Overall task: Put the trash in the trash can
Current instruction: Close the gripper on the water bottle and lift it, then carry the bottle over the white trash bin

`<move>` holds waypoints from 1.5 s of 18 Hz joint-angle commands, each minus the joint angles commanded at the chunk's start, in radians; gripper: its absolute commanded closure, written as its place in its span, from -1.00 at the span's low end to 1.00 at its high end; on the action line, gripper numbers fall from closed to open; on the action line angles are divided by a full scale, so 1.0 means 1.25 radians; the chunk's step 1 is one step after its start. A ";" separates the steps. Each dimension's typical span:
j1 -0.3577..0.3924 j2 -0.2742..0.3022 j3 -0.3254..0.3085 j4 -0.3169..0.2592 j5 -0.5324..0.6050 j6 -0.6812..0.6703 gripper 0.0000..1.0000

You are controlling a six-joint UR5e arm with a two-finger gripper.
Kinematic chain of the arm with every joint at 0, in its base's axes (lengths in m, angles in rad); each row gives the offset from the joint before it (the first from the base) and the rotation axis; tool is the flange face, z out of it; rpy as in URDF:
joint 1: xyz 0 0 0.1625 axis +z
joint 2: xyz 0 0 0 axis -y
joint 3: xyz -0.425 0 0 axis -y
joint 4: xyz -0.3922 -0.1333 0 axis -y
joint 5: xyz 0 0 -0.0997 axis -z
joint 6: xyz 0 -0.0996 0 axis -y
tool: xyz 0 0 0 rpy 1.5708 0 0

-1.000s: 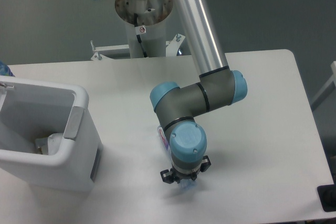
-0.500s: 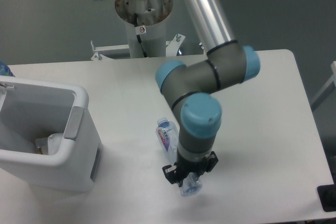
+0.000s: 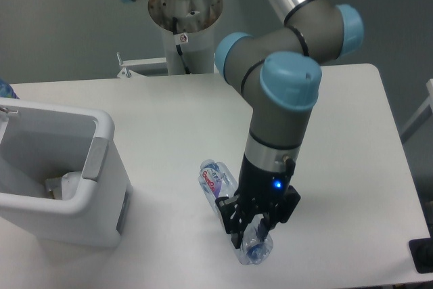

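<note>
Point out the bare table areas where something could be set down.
Free: right of the gripper to the table's right edge, and the far strip between trash can and arm. Crowded: around the bottle, under the gripper.

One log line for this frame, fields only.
gripper: shut on bottle | bottle: partly lifted, tilted | wrapper: in trash can

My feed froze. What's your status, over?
Gripper shut on bottle, lifting. Wrapper already in trash can. Path to can looks clear.
</note>
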 joint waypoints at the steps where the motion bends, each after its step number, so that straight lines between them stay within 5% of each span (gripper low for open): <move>1: -0.002 0.009 0.002 0.015 -0.021 0.000 0.18; 13: -0.094 0.097 0.026 0.073 -0.199 0.031 0.20; 27: -0.229 0.114 -0.024 0.075 -0.190 0.065 0.17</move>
